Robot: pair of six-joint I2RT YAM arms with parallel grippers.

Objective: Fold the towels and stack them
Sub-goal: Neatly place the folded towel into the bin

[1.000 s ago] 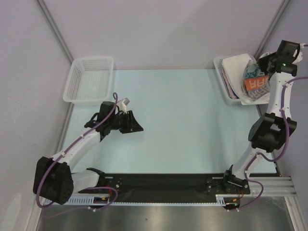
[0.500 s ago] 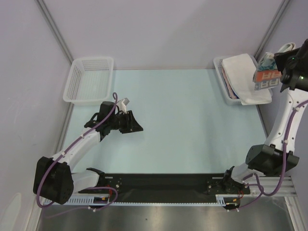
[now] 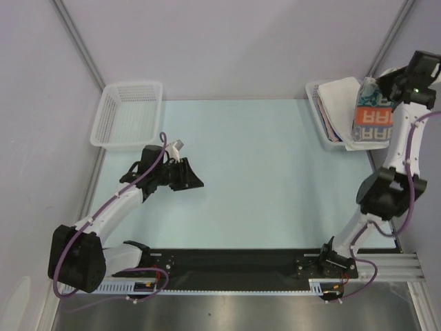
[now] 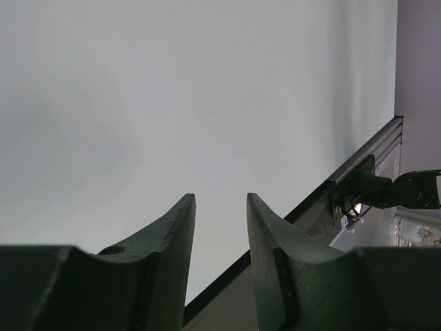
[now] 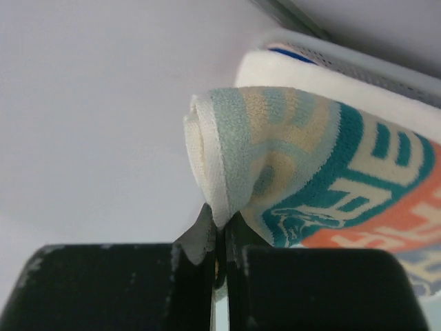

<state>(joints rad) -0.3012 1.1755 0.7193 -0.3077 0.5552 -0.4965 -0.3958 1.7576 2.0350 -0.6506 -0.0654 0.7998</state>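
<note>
Right gripper (image 5: 220, 238) is pinched tight on a rolled edge of the lettered towel (image 3: 373, 118) — soft looped terry, cream with teal and orange letters — which hangs over the far side of the white mesh right basket (image 3: 313, 103) at 2 o'clock on the table (image 3: 275, 179). A plain white towel (image 3: 339, 96) lies draped on the pile inside. Left gripper (image 3: 186, 176) sits at 9 o'clock, jaws parted with nothing between them, near the left basket (image 3: 127, 114) at 10 o'clock — smooth pale-green surface stretches between both arms.
</note>
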